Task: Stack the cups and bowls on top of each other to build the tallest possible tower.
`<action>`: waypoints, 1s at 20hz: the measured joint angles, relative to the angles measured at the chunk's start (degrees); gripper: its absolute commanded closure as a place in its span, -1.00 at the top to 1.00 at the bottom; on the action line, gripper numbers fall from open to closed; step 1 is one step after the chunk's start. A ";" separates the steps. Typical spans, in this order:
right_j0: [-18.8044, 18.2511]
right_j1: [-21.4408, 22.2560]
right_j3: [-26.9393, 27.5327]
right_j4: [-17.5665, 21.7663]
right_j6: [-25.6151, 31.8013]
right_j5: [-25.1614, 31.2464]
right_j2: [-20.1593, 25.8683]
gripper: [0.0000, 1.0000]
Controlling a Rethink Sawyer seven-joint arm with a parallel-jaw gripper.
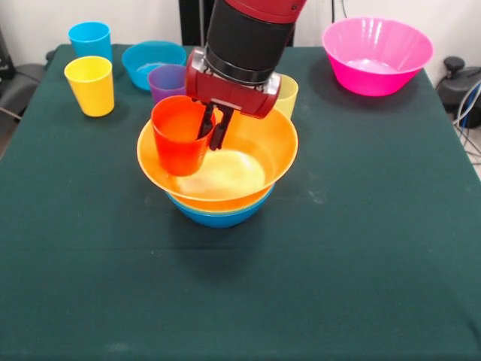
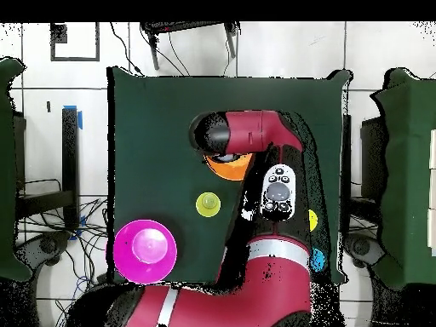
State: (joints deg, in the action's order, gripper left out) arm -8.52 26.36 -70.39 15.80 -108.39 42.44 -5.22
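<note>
1. Front view: hand [image 1: 212, 126] sits over the tower [image 1: 218, 177], fingers closed on the right wall of the orange cup [image 1: 180, 135], one finger inside the rim and one outside.
2. Orange cup upright, slightly tilted, at the left inner side of the orange-yellow bowl [image 1: 259, 154]; whether its base touches the bowl floor, cannot tell.
3. Orange-yellow bowl nests in a blue bowl [image 1: 219, 216], of which only the lower rim and base show beneath. Tower stands at mid-table [image 1: 361, 263], on dark green cloth.
4. Purple cup [image 1: 167, 81] just behind the tower, partly hidden by the hand's red housing. Pale yellow-green cup [image 1: 288, 96] behind the tower's right side, mostly hidden by the arm.
5. Second blue bowl [image 1: 150, 60] at far left-centre, just behind the purple cup.
6. Yellow cup [image 1: 90, 85] and blue cup [image 1: 90, 39] at far left, blue one behind yellow, close together.
7. Pink bowl [image 1: 376, 54] far right corner, well apart from the rest.
8. Overhead view: arm covers most of the tower; an orange sliver [image 2: 228, 167] shows beneath the wrist. Pink bowl [image 2: 146, 249] lower left, pale yellow-green cup [image 2: 208, 203] between it and the arm. Yellow cup [image 2: 312, 219] and blue cup [image 2: 318, 259] peek out at the arm's right edge.
</note>
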 measured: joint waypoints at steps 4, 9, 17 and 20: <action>0.61 -0.44 0.05 -0.26 0.00 0.00 -0.84 -1.00; 0.73 -0.61 0.06 -0.63 0.00 0.00 -1.31 -1.00; 0.62 -0.66 0.06 -1.58 0.00 0.00 -1.48 -1.00; 0.62 -0.68 0.06 -1.59 0.00 0.00 -1.67 -1.00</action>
State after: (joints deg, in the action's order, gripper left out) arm -7.90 25.69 -70.33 14.21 -108.39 42.44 -6.89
